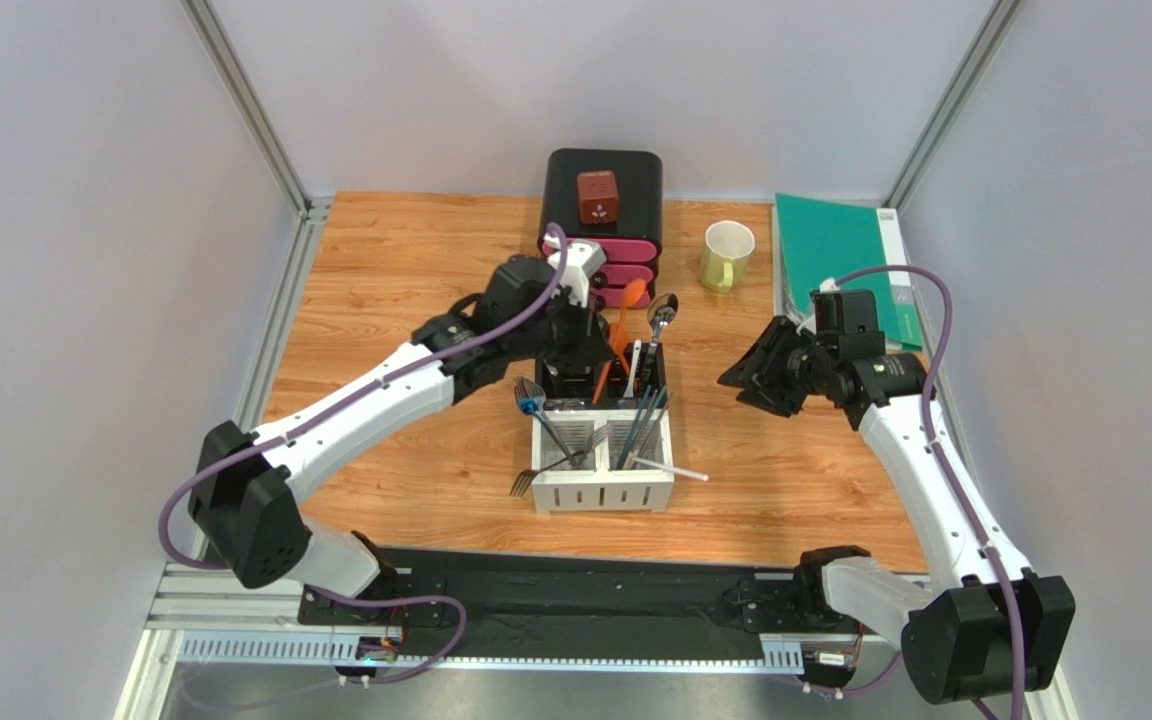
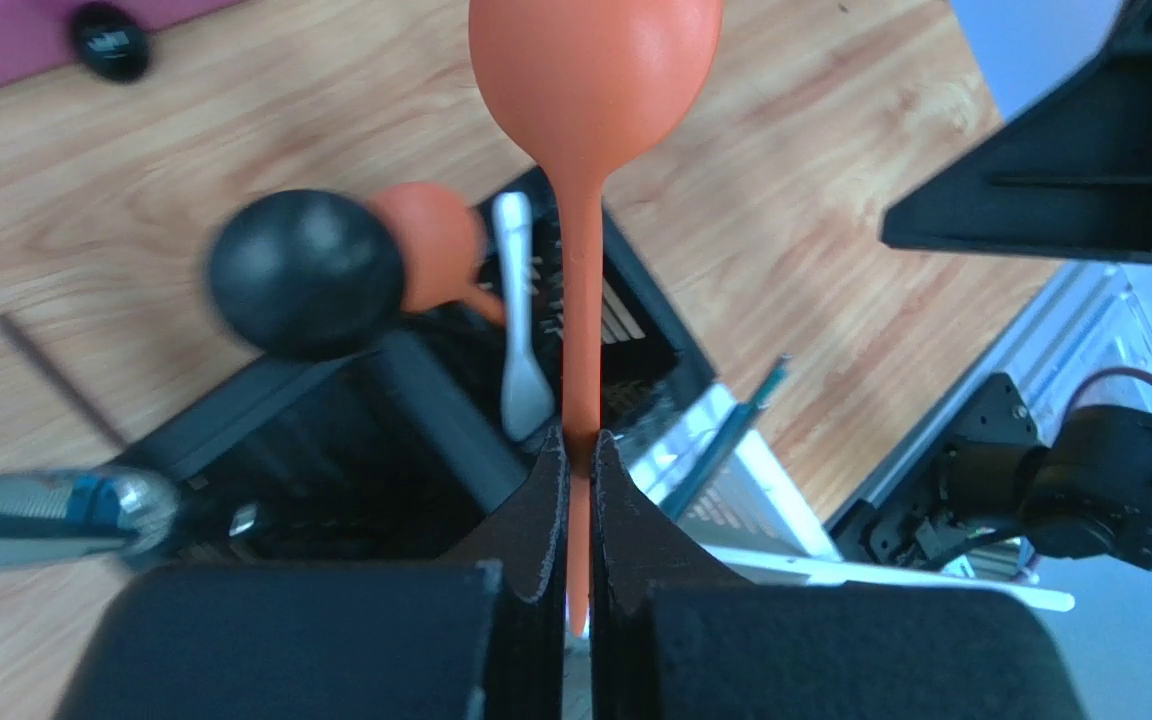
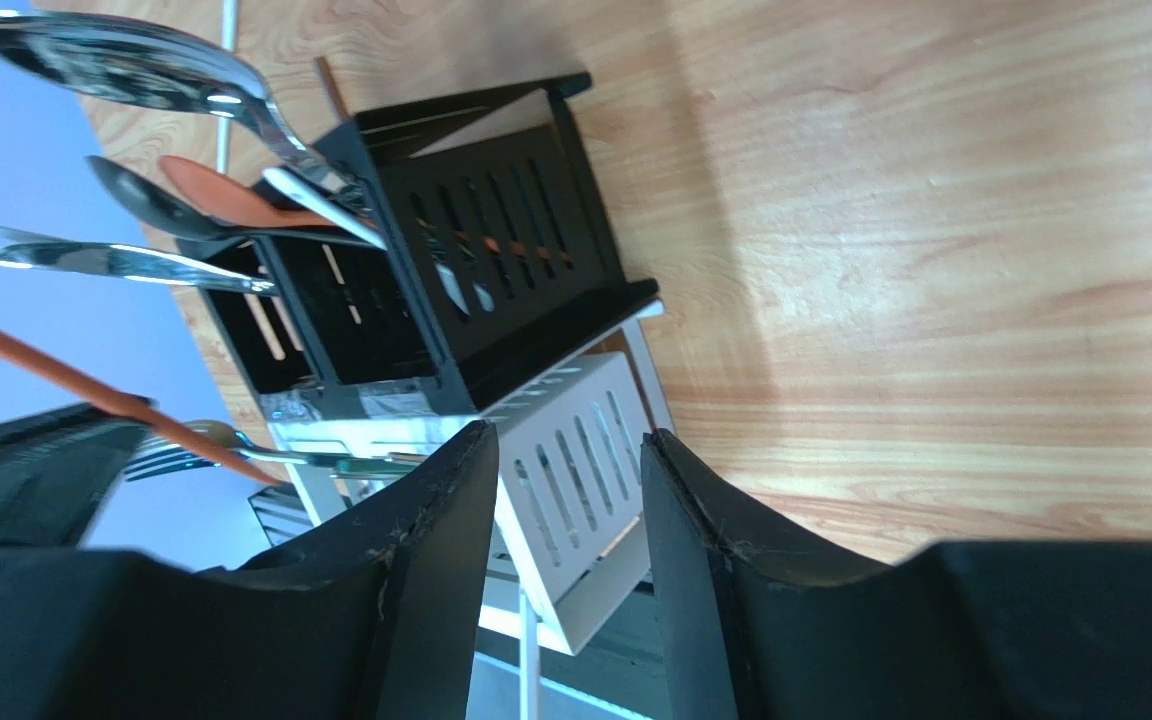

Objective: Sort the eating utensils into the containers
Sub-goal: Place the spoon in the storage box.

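Cutlery fills a small square four-compartment caddy (image 1: 602, 488) in the middle of the wooden counter (image 1: 387, 300). Its two white slotted compartments face the arms and its two black ones stand behind. Slim silver metal forks (image 1: 537, 477) and dark thin chopsticks (image 1: 639, 428) lean in the white half, and one fork's tines hang out past the left wall. A silver metal spoon (image 1: 662, 315) rises from the right black compartment.

The left pincer (image 1: 582, 323) hangs directly above the black half. In its wrist view the jaws are pressed together on the thin handle of an orange plastic spoon (image 2: 593, 90), whose bowl stands out well past the fingertips. Below it a second orange spoon (image 2: 425, 240), a blurred black round-bowled plastic spoon (image 2: 304, 270) and a small white plastic spoon (image 2: 515, 338) stand in a black compartment (image 2: 387, 435). Whether the held spoon touches the caddy cannot be told.

The right pincer (image 1: 748, 375) hangs to the right of the caddy, apart from it, above bare wood. Its jaws are spread with nothing between them, and its wrist view looks past the fingers (image 3: 432, 525) at the caddy's side.

Along the far edge stand a black-and-pink drawer box (image 1: 602, 248) with a small red cube (image 1: 599, 197) on top, a pale green mug (image 1: 728, 255) and a teal folder (image 1: 838, 248).
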`<state>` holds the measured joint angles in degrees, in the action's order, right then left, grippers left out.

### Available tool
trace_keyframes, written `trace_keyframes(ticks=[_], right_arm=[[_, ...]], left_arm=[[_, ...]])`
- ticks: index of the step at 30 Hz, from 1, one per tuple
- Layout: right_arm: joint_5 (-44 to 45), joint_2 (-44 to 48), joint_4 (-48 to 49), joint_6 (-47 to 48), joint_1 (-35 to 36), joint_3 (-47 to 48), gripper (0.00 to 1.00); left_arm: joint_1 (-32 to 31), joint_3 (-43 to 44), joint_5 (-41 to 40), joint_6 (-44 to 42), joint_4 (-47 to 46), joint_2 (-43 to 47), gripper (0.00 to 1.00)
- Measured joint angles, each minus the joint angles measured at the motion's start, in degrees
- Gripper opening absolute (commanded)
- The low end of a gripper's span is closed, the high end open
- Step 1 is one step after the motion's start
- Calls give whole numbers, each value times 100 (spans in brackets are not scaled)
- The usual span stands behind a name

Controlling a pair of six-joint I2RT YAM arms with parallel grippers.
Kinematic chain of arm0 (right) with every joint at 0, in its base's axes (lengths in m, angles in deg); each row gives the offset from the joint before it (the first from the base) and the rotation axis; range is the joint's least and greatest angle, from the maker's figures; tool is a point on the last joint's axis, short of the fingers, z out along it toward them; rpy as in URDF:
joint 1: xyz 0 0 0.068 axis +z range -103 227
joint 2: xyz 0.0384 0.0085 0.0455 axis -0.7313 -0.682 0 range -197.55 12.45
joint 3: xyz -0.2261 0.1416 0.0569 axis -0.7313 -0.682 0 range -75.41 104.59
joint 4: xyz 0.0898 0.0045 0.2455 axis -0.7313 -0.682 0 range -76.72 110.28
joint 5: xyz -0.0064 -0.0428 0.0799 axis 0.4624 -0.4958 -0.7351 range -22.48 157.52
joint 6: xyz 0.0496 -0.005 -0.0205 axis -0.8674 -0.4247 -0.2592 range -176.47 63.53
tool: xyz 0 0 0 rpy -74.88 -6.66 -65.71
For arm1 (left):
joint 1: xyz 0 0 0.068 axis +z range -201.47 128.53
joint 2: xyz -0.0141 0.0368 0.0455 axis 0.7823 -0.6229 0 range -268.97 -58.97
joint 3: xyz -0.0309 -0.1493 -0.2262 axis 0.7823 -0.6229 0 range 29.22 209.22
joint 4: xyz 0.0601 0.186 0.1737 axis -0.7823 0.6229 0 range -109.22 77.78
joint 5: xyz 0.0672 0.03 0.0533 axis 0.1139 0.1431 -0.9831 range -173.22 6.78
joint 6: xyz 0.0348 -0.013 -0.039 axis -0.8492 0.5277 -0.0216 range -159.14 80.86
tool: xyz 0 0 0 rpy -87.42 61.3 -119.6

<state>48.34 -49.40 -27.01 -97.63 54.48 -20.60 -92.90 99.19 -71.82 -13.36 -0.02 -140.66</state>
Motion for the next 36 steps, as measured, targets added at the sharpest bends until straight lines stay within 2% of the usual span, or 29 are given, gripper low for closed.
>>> trace_keyframes(ticks=[4,10,20,27,36], right_arm=[[-2,0,90,-39,52,70,45],[-4,2,39,-42,66,70,45],[-59,229,-33,-24,70,-208,45],[-50,409,-184,87,70,-210,45],[-48,470,-339,157,70,-249,45]], left_arm=[[-367,-4,-238,188,-442,-195,0],[-348,-11,-675,299,-1010,-332,0],[-577,-149,-1436,367,-1622,-1108,0],[-1117,-706,-2312,348,-2059,-1115,0],[-1366,-839,-2789,201,-2225,-1154,0]])
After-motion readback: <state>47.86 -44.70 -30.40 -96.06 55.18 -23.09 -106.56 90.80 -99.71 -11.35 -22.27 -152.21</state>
